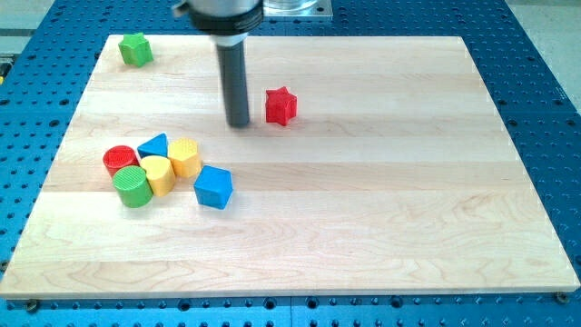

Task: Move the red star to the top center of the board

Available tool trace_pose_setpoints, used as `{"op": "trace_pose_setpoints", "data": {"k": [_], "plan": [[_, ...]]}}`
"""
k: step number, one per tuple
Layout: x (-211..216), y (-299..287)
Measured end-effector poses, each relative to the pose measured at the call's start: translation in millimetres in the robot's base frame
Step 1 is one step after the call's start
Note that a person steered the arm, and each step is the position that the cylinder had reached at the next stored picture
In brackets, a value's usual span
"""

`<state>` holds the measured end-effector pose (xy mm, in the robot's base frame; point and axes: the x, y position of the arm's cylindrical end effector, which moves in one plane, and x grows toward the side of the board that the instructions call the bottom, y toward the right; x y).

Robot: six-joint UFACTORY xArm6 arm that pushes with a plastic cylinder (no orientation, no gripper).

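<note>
The red star (280,105) lies on the wooden board (363,200), a little above the board's middle height and slightly left of its centre line. My tip (238,124) rests on the board just to the star's left, a small gap apart and slightly lower in the view. The dark rod rises from it to the view's top.
A green star-like block (136,49) sits at the top left corner. A cluster at the left holds a red cylinder (119,160), blue triangle (154,145), yellow hexagon (184,156), yellow block (158,174), green cylinder (132,186) and blue cube (214,187).
</note>
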<state>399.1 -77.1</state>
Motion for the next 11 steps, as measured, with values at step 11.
{"op": "trace_pose_setpoints", "data": {"k": [11], "plan": [[-126, 117]]}}
